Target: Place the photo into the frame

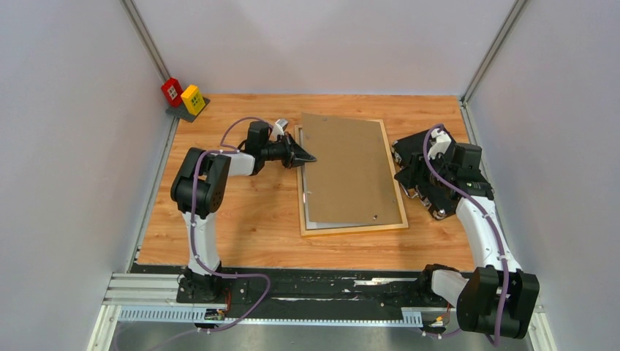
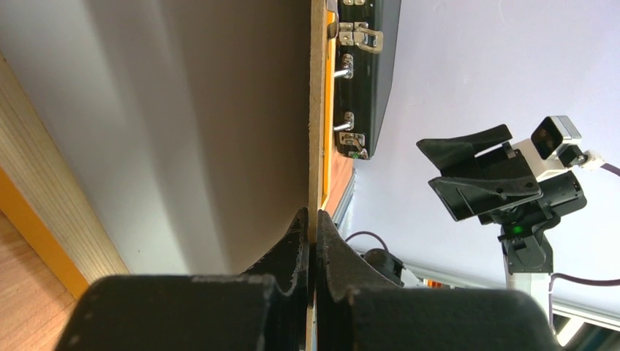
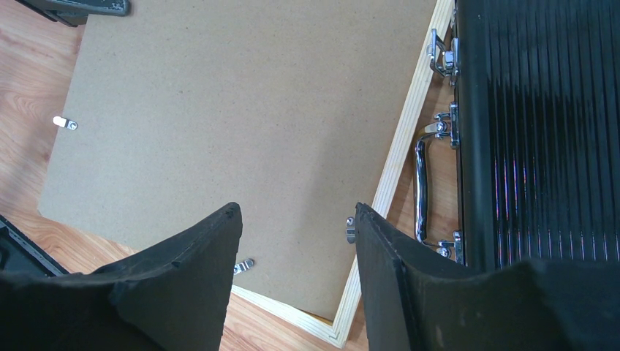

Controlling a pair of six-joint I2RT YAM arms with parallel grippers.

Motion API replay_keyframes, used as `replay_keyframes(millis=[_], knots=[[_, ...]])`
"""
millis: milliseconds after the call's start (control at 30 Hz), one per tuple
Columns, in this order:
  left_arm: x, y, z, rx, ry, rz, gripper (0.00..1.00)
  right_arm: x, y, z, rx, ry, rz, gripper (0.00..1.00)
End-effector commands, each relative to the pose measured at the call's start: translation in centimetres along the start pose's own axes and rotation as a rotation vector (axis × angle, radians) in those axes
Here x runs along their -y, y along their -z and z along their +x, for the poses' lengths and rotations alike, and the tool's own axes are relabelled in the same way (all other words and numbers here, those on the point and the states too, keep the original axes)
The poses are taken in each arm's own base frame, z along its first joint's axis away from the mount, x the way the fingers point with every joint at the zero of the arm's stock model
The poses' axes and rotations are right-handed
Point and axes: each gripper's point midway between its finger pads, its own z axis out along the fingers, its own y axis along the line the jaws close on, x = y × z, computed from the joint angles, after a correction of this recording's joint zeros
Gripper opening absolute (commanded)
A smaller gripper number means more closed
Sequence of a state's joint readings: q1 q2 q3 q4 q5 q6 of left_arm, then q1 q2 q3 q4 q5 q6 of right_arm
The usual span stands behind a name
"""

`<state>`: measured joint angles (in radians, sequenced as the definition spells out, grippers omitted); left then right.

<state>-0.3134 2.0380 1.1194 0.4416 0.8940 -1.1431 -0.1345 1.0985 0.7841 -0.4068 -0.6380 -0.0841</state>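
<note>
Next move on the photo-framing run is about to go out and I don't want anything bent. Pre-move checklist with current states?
1. Hold of left gripper on backing panel: ok, fingers shut on its left edge.
2. Is right gripper free: ok, open and empty, above the right rail of the frame.
3. Panel square in frame: not ok, it lies skewed and its far-left corner passes the far rail.
4. Photo under panel: cannot tell, only a broad pale sheet shows under the panel.
5. Black case clear of frame: ok, a gap shows between them.
</note>
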Motion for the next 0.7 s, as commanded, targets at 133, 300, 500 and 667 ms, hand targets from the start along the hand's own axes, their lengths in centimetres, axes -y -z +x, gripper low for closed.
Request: replay_keyframes(millis=[133, 300, 500, 667], knots=[[3.7, 0.7, 1.6, -0.055, -0.073, 0.066, 0.00, 0.0, 0.0, -0.6, 0.020, 0.026, -0.017, 0.57], [4.2, 0.8, 1.6, -0.057, -0.063, 0.076, 0.00, -0.1, 0.0, -0.6, 0.020, 0.025, -0.017, 0.57], [4.1, 0.5, 1.6, -0.077, -0.049, 0.080, 0.00, 0.0, 0.0, -0.6, 0.016, 0.022, -0.016, 0.57], [3.7, 0.2, 1.8, -0.093, -0.039, 0.067, 0.00, 0.0, -0.1, -0.6, 0.015, 0.021, -0.016, 0.57]])
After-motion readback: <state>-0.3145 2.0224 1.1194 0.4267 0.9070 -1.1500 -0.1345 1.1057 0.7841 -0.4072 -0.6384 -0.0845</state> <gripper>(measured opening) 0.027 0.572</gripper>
